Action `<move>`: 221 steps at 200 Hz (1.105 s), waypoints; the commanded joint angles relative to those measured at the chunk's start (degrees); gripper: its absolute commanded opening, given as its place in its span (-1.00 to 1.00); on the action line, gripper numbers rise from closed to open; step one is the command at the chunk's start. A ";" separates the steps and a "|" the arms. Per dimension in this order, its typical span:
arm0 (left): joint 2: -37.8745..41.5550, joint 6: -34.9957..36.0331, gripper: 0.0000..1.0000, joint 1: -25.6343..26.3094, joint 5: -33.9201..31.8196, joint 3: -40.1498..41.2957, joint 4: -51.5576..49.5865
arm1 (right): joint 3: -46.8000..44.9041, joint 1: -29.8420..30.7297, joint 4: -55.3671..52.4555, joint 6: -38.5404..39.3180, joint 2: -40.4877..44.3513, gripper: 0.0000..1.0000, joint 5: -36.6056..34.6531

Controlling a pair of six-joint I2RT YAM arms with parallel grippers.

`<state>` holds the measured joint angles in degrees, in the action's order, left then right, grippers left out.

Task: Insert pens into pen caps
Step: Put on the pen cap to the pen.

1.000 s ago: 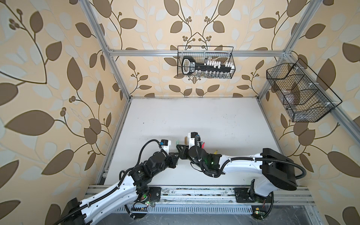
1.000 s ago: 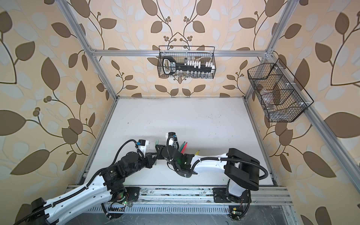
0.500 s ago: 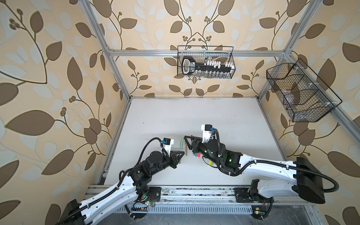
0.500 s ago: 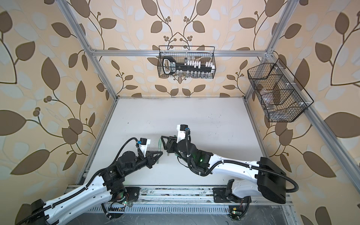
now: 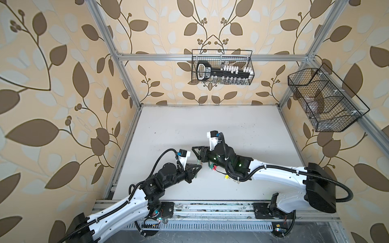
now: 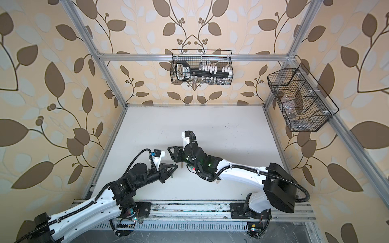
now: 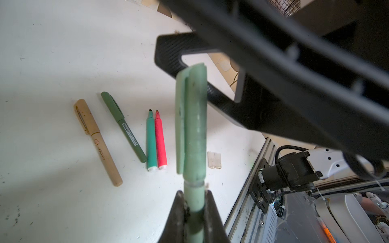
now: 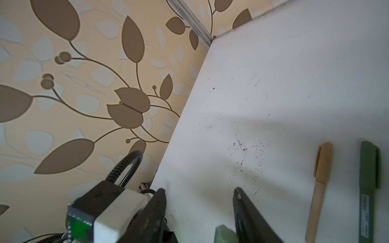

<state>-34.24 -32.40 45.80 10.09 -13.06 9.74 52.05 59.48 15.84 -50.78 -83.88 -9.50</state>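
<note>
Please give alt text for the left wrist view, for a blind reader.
The left pincer grips a capped sage pen. Beyond it on the table lie a tan pen, a dark green pen, a green marker and a pink marker, both uncapped, and two clear caps.

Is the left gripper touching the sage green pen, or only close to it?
Touching. The left wrist view shows the left gripper shut on the sage green pen, one finger pressed against each side of its barrel.

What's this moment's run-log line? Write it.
left fingers: shut on capped sage-green plastic pen | right fingers: open | green marker, pink-red marker: uncapped
</note>
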 commanded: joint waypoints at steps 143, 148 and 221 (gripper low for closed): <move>-5.12 13.31 -1.00 -1.37 -16.02 -15.18 0.31 | -12.56 11.96 12.08 -2.83 -1.73 -1.00 -2.32; -5.21 13.28 -1.00 -1.96 -15.58 -15.74 0.58 | -13.00 12.47 12.97 -2.81 -1.73 -1.00 -2.76; -11.64 7.99 -1.00 -13.63 1.54 -18.28 8.05 | -16.62 15.75 19.70 -1.32 1.02 -1.00 -3.43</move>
<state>-44.88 -20.14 37.54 24.97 -25.34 -4.36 38.72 66.81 39.70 -51.99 -84.62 -28.10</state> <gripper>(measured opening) 0.115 0.109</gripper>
